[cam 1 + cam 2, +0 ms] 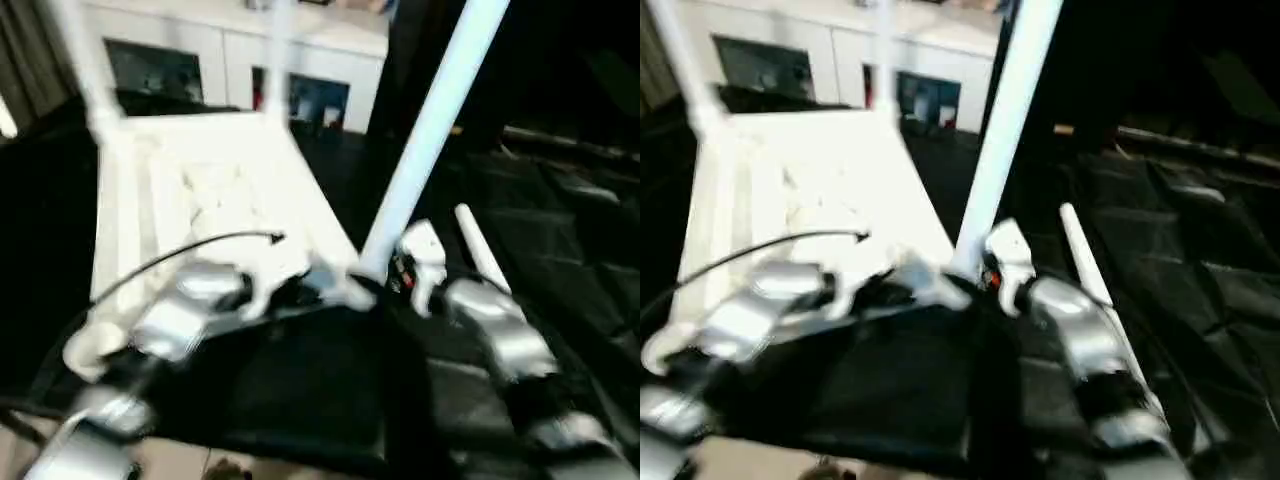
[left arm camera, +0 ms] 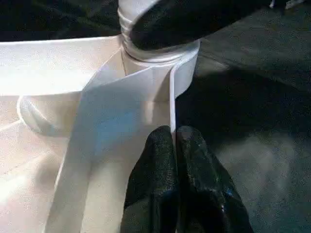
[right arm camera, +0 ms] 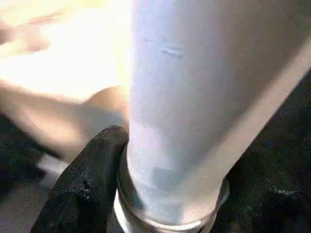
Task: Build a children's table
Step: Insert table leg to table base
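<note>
The tabletop [image 1: 210, 200] lies upside down on the work table [image 1: 560, 220]; a leg [image 1: 430, 130] stands in its near-right corner socket [image 2: 160, 73], a loose leg [image 1: 480, 250] to the right.

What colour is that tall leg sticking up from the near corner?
White, the leg matches the tabletop. The left eye view shows it best.

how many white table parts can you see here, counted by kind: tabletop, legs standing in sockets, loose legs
tabletop: 1
legs standing in corner sockets: 3 (far left, far right, near right)
loose legs lying on the black cloth: 1
total: 5 white parts
</note>
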